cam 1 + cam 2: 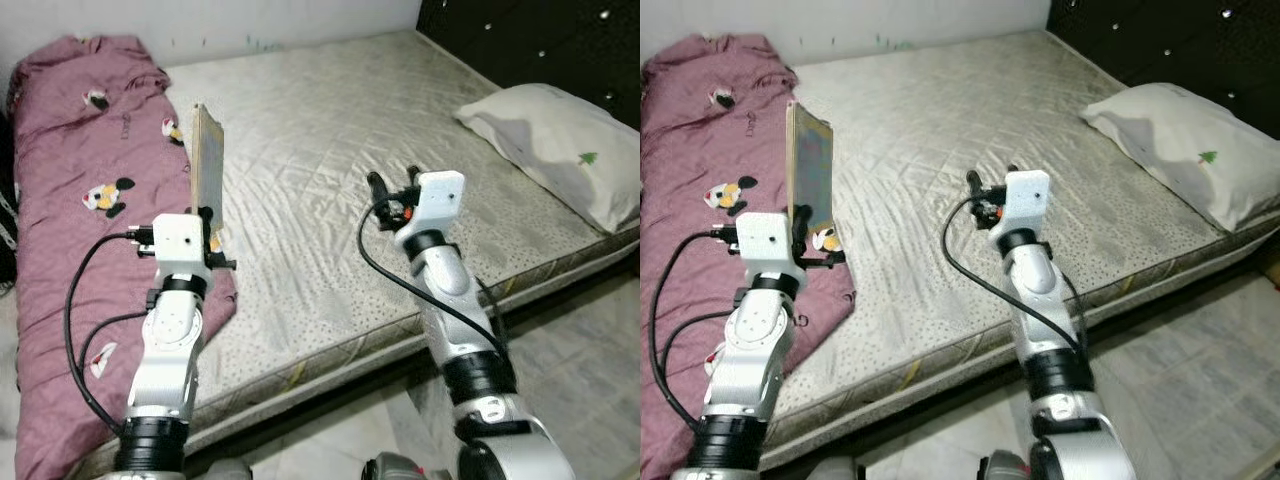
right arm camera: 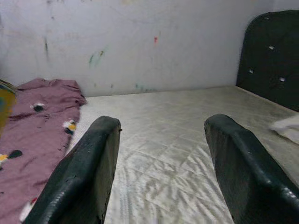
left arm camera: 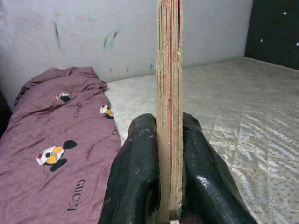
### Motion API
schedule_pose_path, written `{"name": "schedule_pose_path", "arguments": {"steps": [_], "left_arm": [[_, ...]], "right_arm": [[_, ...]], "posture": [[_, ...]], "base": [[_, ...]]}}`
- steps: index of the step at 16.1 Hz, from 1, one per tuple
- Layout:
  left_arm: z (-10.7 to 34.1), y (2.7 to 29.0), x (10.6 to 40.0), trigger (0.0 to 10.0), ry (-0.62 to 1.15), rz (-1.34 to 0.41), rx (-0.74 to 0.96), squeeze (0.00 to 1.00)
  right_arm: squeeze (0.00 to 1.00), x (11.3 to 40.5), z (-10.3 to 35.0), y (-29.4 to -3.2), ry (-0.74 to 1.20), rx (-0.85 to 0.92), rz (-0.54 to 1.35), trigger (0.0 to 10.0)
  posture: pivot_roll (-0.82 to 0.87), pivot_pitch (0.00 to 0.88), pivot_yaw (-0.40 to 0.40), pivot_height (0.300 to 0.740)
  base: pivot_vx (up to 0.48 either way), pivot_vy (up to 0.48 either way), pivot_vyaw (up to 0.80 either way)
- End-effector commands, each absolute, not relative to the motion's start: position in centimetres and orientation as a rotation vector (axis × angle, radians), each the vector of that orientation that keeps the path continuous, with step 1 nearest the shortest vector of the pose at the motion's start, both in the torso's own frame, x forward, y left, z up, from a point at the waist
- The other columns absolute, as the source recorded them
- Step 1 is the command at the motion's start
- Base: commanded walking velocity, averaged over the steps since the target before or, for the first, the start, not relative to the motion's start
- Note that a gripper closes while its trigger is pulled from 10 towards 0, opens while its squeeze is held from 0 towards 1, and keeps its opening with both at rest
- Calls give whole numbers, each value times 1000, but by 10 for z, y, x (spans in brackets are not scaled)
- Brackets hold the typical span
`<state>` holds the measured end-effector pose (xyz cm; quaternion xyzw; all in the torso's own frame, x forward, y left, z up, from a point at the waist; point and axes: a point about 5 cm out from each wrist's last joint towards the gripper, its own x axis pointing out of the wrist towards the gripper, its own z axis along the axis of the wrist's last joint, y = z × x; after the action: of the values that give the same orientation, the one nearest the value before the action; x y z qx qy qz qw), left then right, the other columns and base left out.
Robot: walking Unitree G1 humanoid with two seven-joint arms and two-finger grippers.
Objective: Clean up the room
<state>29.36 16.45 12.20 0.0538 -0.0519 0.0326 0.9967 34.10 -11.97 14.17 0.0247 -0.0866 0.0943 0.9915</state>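
With the left claw [image 3: 169,186] clamped on the thin, worn, yellow-edged book [image 1: 207,170] held upright above the maroon cartoon-print blanket [image 1: 70,170], and the right claw [image 2: 163,172] spread wide and empty, carry it level, squeezing firmly so it cannot slip

You have two silver arms built of rounded segments joined by black rings. Each ends in a white, boxy wrist block, with black cables looping from it down along the forearm. The right gripper [image 2: 161,163] has two thick, glossy black fingers, scuffed with pale specks; the left gripper [image 3: 168,168] looks the same. Near the right wrist block you can see a small red-orange part, possibly a connector.
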Motion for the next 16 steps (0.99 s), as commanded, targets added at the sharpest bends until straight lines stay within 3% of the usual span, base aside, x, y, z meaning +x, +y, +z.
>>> {"name": "schedule_pose_path", "arguments": {"steps": [1, 16], "left_arm": [[130, 169, 292, 10000, -138, 80, 110, 0], [126, 163, 285, 10000, -133, 9, 130, 0]], "right_arm": [[0, 339, 140, -120, -173, 27, 198, 10000], [0, 330, 128, -123, -134, 26, 164, 10000]], "posture": [[-7, 0, -2, 740], [-2, 0, -17, 740]], "base": [[0, 0, 0], [0, 0, 692]]}}
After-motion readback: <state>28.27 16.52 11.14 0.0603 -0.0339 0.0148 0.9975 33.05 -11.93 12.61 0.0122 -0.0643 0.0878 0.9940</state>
